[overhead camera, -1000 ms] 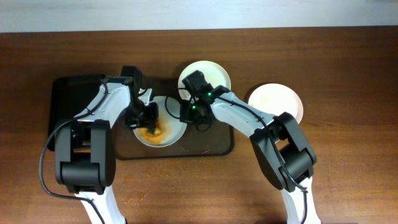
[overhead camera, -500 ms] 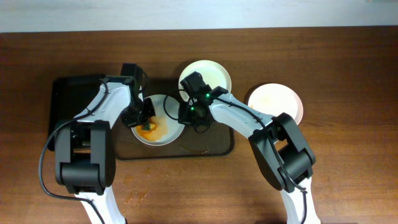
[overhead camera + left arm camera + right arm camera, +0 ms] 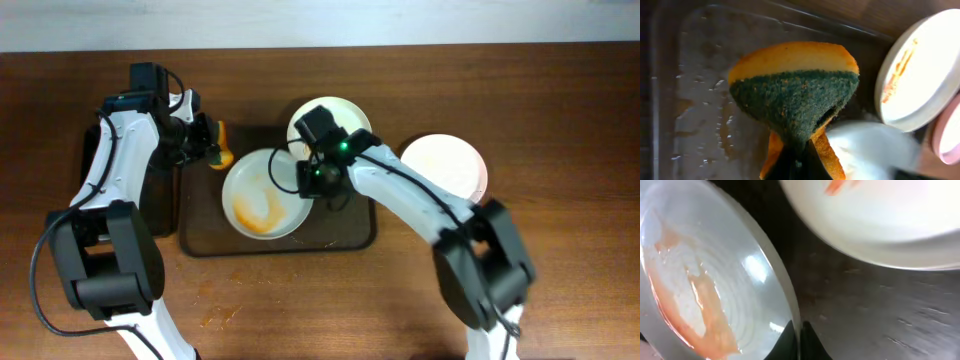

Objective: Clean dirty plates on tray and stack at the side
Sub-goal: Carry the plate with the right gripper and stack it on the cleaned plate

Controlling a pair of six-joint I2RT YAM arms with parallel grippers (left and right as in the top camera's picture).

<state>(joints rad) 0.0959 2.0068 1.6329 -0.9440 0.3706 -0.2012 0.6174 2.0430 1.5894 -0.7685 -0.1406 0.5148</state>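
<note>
Tray (image 3: 340, 238): dark.
Smeared plate (image 3: 262, 195): just above tray, orange streaks, rim pinched by right gripper (image 3: 306, 181).
Pink-rimmed plate (image 3: 445, 165): on table (image 3: 560, 280), right of tray.
Sponge (image 3: 224, 157): clamped in left gripper (image 3: 208, 150), over tray's far-left corner (green face toward wrist camera).
Cream plate (image 3: 350, 118): tray's far edge.

Left fingers (image 3: 785, 167) clamped shut, right fingers (image 3: 811, 346) clamped shut too

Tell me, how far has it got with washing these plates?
Done: the side plate looks clean. In hand: the right gripper pinches the rim of the orange-smeared plate just above the tray, while the left gripper holds the sponge off it. Left: stacking that plate, then the stained plate beyond it.
</note>
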